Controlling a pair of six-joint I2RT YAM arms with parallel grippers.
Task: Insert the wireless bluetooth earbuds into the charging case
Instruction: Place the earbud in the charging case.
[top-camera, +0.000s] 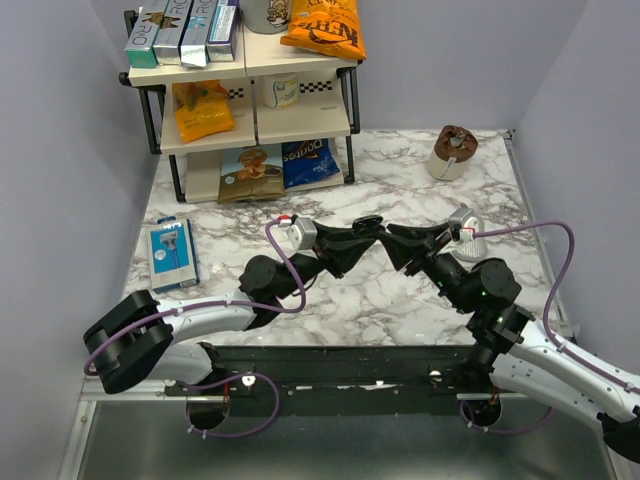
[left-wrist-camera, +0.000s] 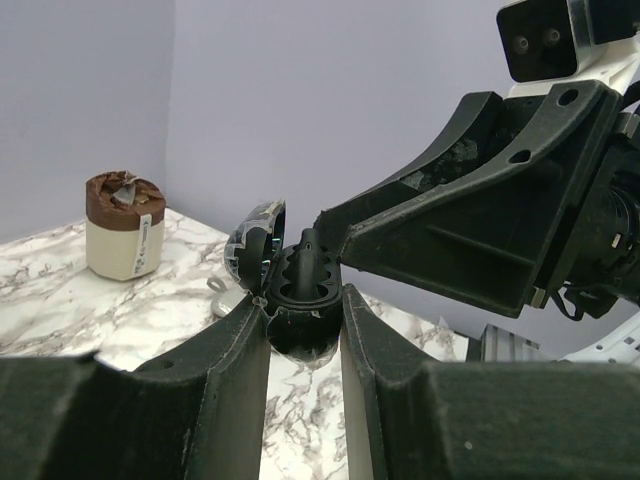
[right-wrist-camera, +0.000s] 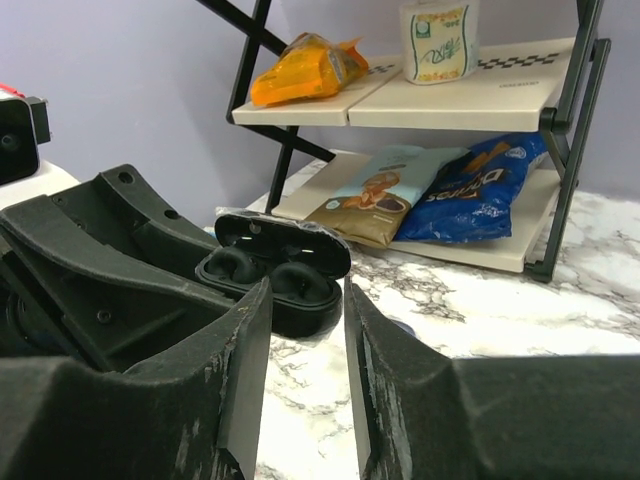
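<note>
Holding tool: left gripper (left-wrist-camera: 303, 300), jaws closed hard on the lower shell of the charging case (left-wrist-camera: 300, 340), one finger pressed against each side of the shell.
Case position: near the middle of the marble table (top-camera: 350, 300), between the tips of the two grippers. In the left wrist view it appears held clear of the surface.
Case lid: lid (right-wrist-camera: 285, 238) is hinged open and tilted back behind the inner tray.
Task item: the wireless bluetooth earbuds (right-wrist-camera: 288, 280) appear as two glossy black rounded shapes, side by side in the two wells of the tray. Whether either is fully seated cannot be told.
Second tool: right gripper (right-wrist-camera: 305, 295), jaws parted partway with nothing between them.
Second tool position: fingertips just beside the open case, facing the left gripper from the opposite side. Whether they touch the case cannot be told.
Rear left of table: black-framed shelf rack (top-camera: 300, 128) carrying an orange snack bag (right-wrist-camera: 300, 70). A blue snack bag (right-wrist-camera: 480, 195) lies on the bottom tier.
Rear right of table: cream cup with a brown top (left-wrist-camera: 123, 225), upright, well apart from both grippers.
Left edge of table: blue flat box (top-camera: 170, 255), lying flat.
</note>
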